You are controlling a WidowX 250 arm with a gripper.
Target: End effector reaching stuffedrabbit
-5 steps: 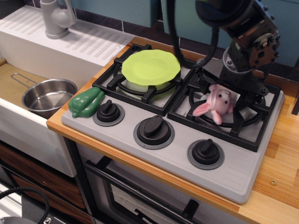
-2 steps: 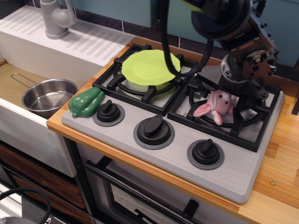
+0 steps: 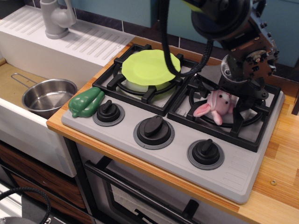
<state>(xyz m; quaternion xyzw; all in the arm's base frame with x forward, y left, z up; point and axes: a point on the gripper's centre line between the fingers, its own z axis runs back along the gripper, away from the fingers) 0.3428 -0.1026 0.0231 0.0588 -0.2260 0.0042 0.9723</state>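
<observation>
Evidently poised to grab, the gripper (image 3: 239,93) hangs directly behind the rabbit (image 3: 217,105), which lies on the burner grate (image 3: 243,125) near the bench's back right corner; its fingers are parted.

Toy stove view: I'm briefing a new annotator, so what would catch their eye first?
The pink-and-white stuffed rabbit lying on the right burner grate, with the black gripper right above and behind it. Next, the lime-green plate on the left burner, and a green toy pepper at the stove's left front corner.
</observation>
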